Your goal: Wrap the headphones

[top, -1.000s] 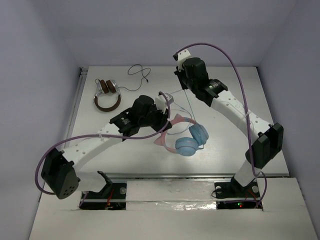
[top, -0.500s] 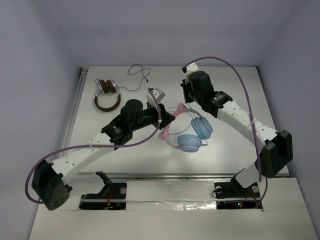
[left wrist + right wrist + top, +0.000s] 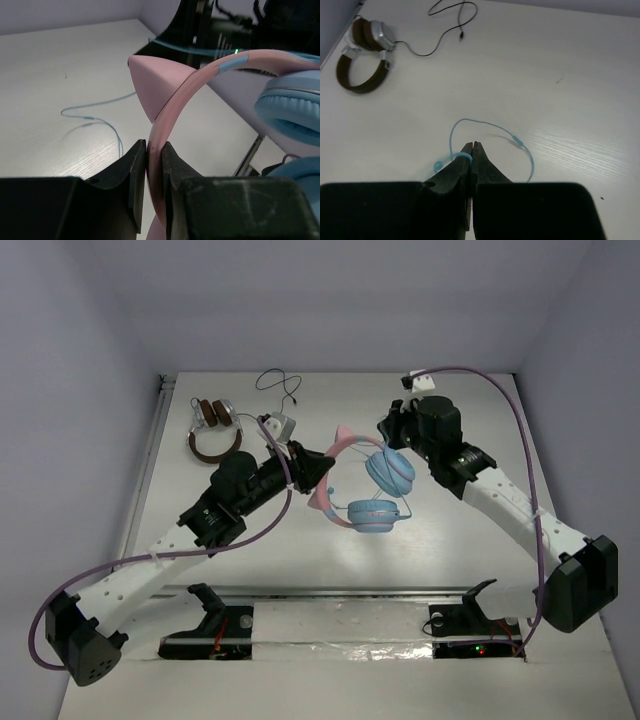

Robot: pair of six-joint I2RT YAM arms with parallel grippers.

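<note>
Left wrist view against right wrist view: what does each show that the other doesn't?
Only left wrist: the left gripper shut on the pink cat-ear headband of the over-ear headphones, with a round light-blue ear cup beside it.

Only right wrist: the right gripper pinching the thin light-blue cable, plus the brown headphones with silver trim and their black cable at upper left.

Both: the white table and a stretch of that light-blue cable.
</note>
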